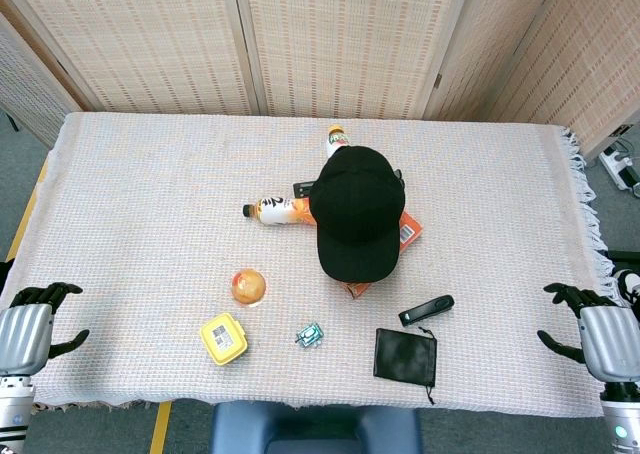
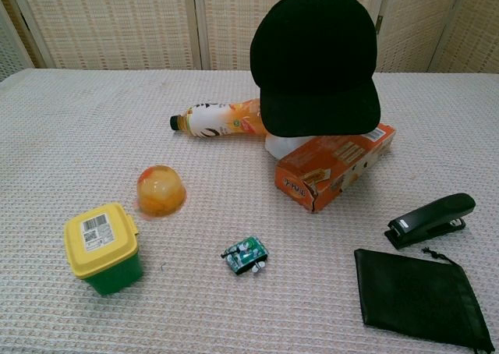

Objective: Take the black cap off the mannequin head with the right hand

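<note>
The black cap [image 1: 356, 210] [image 2: 316, 59] sits on the white mannequin head [image 2: 282, 146] at the table's middle, brim toward me, hiding nearly all of the head. My right hand [image 1: 596, 335] hovers at the table's front right corner, far from the cap, fingers spread and holding nothing. My left hand [image 1: 30, 324] hovers at the front left corner, likewise spread and empty. Neither hand shows in the chest view.
An orange box [image 2: 335, 167] lies against the mannequin head, an orange-labelled bottle [image 2: 218, 121] lies to its left, and another bottle [image 1: 336, 137] is behind it. Nearer me are a jelly cup [image 2: 161, 191], yellow-lidded tub [image 2: 104, 246], small green item [image 2: 245, 255], black stapler [image 2: 431, 218] and black pouch [image 2: 421, 295].
</note>
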### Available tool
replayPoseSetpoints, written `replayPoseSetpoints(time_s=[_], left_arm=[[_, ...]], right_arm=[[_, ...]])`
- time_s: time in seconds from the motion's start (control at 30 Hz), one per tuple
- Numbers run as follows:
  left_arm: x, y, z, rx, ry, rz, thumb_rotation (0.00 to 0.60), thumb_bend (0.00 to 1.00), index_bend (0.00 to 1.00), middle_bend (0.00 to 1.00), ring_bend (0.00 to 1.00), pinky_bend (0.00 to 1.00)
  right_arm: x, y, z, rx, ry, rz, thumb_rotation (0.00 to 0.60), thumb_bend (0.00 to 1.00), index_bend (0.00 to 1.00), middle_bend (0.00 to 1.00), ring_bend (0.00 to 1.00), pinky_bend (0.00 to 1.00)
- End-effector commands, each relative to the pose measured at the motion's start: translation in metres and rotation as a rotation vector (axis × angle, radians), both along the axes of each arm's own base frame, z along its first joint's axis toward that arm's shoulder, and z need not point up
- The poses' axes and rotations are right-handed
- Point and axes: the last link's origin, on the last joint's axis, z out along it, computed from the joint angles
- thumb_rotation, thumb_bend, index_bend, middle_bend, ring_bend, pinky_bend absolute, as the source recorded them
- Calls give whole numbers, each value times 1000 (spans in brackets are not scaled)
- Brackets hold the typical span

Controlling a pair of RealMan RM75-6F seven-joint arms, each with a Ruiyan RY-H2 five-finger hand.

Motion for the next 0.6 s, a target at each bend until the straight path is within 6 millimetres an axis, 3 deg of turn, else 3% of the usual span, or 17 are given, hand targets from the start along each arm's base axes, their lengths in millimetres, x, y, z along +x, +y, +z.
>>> replayPoseSetpoints(time_s=[0.03, 0.4, 0.6], left_arm=[[0, 1, -1, 0, 2, -1, 600, 190, 370, 368, 368, 285], [-1, -6, 0, 2, -1, 7, 600, 190, 375, 367, 368, 284], [2, -4, 0, 4, -5, -6, 600, 189, 378, 366, 368, 284]], right_arm=[[0, 0, -1, 4, 1, -1, 600, 21, 342, 457, 446, 561], [2, -4, -4, 30, -1, 22, 600, 19, 342, 476, 462, 561], [10, -14, -9, 45, -10, 70, 600, 20, 342, 551, 535, 619]])
